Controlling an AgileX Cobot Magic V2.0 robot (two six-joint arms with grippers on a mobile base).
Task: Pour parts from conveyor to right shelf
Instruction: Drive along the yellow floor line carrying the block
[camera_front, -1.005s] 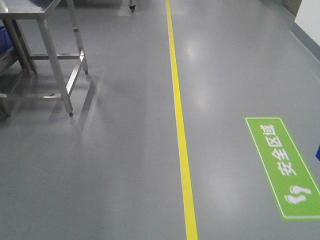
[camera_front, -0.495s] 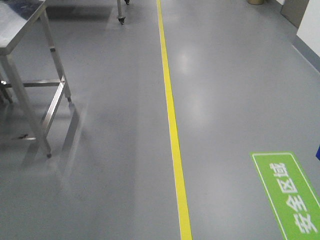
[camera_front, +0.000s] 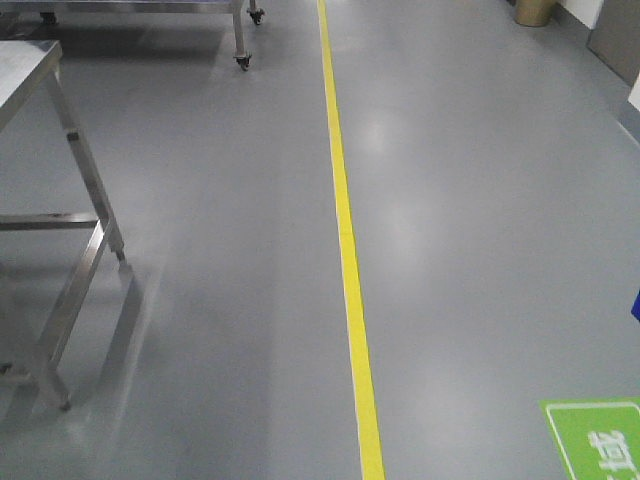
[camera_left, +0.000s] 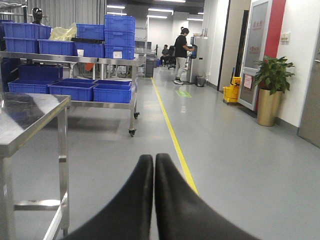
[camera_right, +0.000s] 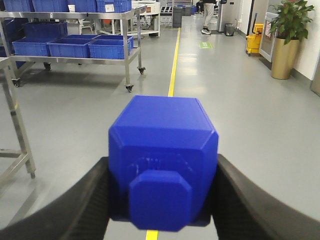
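Observation:
In the right wrist view a bright-blue block part (camera_right: 162, 135) with a short nub facing the camera fills the middle. My right gripper (camera_right: 163, 167) is shut on it, one black finger pressed against each side. It hangs above the grey floor over the yellow line. My left gripper (camera_left: 153, 160) is shut, its two black fingers touching, with nothing between them. The conveyor and the right shelf are out of view. Neither gripper shows in the front view.
A yellow floor line (camera_front: 345, 240) runs straight ahead. A steel table (camera_front: 30, 70) stands close on the left. Beyond it is a wheeled steel rack with blue bins (camera_left: 100, 90). A green floor sign (camera_front: 600, 435) lies low right. A potted plant (camera_left: 272, 75) and a person (camera_left: 181, 47) are further down.
The front view has moved forward along the floor. The steel table and the green sign have slid toward the bottom of the frame, and more of the far rack has come into sight.

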